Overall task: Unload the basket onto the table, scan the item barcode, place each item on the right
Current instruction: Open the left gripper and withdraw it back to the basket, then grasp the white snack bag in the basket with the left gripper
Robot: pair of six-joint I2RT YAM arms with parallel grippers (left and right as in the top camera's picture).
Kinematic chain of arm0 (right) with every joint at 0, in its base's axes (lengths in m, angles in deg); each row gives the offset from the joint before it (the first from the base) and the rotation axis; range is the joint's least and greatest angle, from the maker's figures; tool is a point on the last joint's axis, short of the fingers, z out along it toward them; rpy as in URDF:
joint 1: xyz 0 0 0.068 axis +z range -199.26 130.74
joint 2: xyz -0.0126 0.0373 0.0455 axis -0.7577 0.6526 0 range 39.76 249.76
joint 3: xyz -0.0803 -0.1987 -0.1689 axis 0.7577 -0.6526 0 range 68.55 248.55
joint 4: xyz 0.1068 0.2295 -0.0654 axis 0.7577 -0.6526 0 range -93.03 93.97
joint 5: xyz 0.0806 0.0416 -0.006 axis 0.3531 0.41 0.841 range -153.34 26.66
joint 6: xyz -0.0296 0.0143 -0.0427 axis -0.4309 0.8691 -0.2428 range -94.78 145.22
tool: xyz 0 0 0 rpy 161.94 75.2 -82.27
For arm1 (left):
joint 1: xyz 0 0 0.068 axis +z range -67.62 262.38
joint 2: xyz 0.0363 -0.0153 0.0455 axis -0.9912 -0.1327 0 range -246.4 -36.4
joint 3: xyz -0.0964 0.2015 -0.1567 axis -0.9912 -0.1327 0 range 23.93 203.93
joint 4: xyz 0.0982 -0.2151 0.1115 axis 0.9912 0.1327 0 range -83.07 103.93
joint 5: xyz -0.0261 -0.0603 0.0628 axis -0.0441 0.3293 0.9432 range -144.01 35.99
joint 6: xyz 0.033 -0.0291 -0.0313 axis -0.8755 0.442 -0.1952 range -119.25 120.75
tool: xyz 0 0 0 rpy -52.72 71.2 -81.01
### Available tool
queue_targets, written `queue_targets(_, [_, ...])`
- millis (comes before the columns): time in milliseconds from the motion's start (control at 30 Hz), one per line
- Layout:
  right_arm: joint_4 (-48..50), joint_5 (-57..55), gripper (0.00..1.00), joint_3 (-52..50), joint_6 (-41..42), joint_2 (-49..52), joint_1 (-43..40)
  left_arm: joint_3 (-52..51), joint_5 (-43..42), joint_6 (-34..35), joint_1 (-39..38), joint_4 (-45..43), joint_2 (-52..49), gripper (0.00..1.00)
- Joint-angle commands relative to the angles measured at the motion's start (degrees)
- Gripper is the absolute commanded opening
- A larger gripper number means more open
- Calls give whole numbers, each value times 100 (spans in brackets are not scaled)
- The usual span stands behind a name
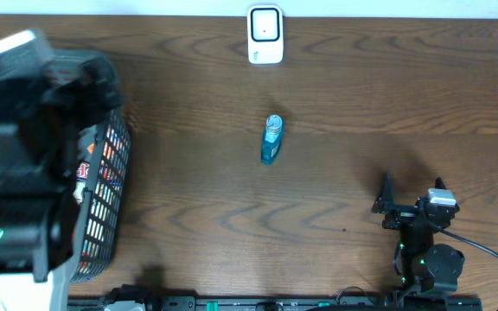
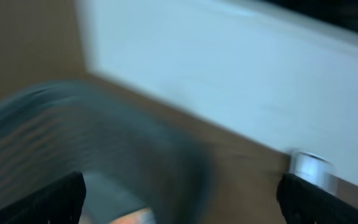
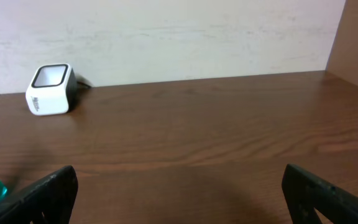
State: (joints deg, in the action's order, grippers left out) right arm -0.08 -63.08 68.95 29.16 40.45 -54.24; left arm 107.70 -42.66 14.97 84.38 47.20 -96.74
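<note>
1. Watching a small teal bottle (image 1: 271, 140) lying flat near the middle of the brown table (image 1: 361, 104), pale capped end pointing toward the far edge, touching nothing but the wood.
2. Catching only a sliver of that same bottle in the right wrist view, peeking in at the lower left edge.
3. Spotting a white scanner (image 1: 265, 34) standing at the far edge of the table, almost straight beyond the bottle and well apart from it, showing a dark window framed in white.
4. Finding the right gripper (image 3: 182, 202) hovering low near the front right of the table, facing the back wall, spreading its dark fingers right out to both sides of its view, gripping nothing, framing only bare wood.
5. Swinging over to the left gripper (image 2: 182, 205), sitting above the basket (image 1: 115, 164) in a heavily smeared view, showing its fingers at opposite bottom corners, so standing wide open and clamping nothing.
6. Taking in the grey wire basket at the left edge of the table, showing colourful packets (image 1: 102, 186) through its mesh.
7. Noting the left arm (image 1: 24, 155) looming large and blurred over that basket, covering much of it from overhead.
</note>
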Motion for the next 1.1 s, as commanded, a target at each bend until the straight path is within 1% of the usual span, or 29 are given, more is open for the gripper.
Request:
queue_targets(0, [-26, 15, 99, -9, 72, -37, -31, -76, 1075, 824, 885, 581, -251, 99])
queue_targets(67, [-26, 15, 99, -9, 72, -37, -31, -116, 1099, 1351, 1434, 894, -378, 99])
queue_targets(167, [-26, 15, 99, -9, 72, -37, -31, -177, 1097, 2323, 2271, 1434, -647, 99])
queue_targets(200, [-26, 15, 99, -9, 72, -37, -31, -243, 1043, 2927, 2767, 1755, -859, 99])
queue_targets(233, [-26, 15, 99, -9, 72, -37, -31, -284, 879, 3001, 2994, 1845, -977, 99])
queue_targets(267, [-26, 15, 99, -9, 72, -37, -31, -326, 675, 2896, 3169, 1843, -1084, 99])
queue_targets(367, [-26, 15, 99, -9, 72, -37, -31, -426, -164, 1934, 3576, 1698, -1486, 99])
queue_targets(433, [-26, 15, 99, -9, 72, -37, -31, -476, -866, 1014, 3694, 1554, -1770, 99])
queue_targets(500, [-26, 15, 99, -9, 72, -37, -31, -481, -1611, -188, 3738, 1541, -2096, 99])
queue_targets(533, [-26, 15, 99, -9, 72, -37, -31, -481, -1801, -671, 3738, 1591, -2253, 99])
queue_targets(567, [-26, 15, 99, -9, 72, -37, -31, -481, -1843, -1014, 3738, 1655, -2437, 99])
queue_targets(600, [-26, 15, 99, -9, 72, -37, -31, -481, -1744, -1335, 3738, 1910, -2769, 99])
queue_targets(700, [-26, 15, 99, -9, 72, -37, -31, -481, -1274, -1357, 3748, 2533, -3230, 99])
queue_targets(733, [-26, 15, 99, -9, 72, -37, -31, -481, -1182, -1364, 3748, 2710, -3381, 99])
queue_targets(800, [-26, 15, 99, -9, 72, -37, -31, -481, -1176, -1593, 3748, 2909, -3598, 99])
queue_targets(1067, [-26, 15, 99, -9, 72, -37, -31, -483, -1108, -1657, 3766, 3180, -3742, 99])
